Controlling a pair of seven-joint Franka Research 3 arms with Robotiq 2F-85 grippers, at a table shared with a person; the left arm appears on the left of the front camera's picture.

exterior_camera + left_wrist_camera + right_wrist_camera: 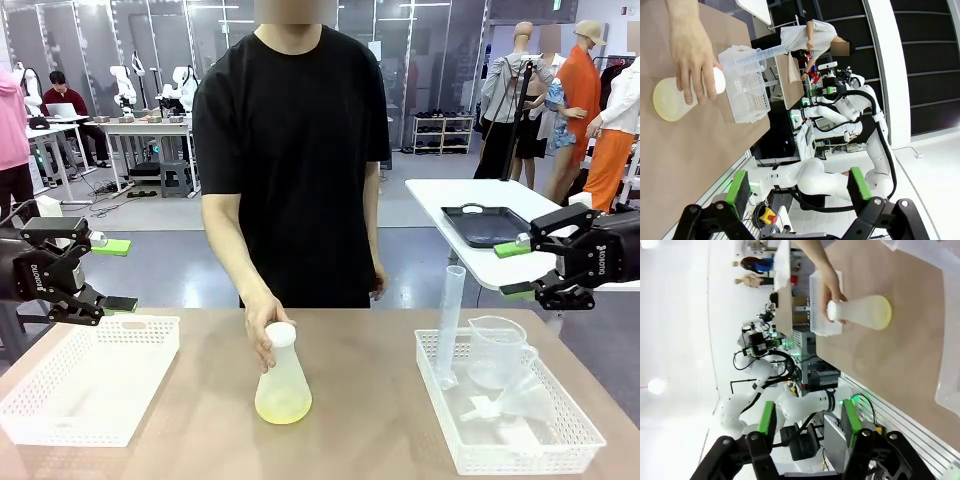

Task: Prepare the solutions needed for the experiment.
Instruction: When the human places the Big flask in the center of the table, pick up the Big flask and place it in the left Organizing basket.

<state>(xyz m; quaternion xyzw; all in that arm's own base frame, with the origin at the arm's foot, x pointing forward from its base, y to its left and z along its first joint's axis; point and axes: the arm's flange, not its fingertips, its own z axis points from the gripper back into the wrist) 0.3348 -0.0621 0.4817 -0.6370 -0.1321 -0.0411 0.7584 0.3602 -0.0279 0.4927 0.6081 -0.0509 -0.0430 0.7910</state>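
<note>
The solutions are a little pale yellow liquid (pixel 283 406) in the bottom of a frosted conical flask (pixel 283 385), which stands upright mid-table. The person's hand (pixel 262 330) holds its neck from the far side. In the left wrist view the flask (pixel 669 100) lies under that hand (pixel 692 55); the right wrist view shows the flask (pixel 867 311) too. My left gripper (pixel 113 275) hangs open above the table's left edge, nothing between its fingers (pixel 737 187). My right gripper (pixel 515 270) hangs open above the right edge, holding nothing, well away from the flask.
An empty white basket (pixel 40 405) sits at the left. A white basket (pixel 500 455) at the right holds a tall graduated cylinder (pixel 450 320), a clear handled beaker (pixel 495 350) and a funnel (pixel 522 400). A black tray (pixel 485 225) lies on a far white table.
</note>
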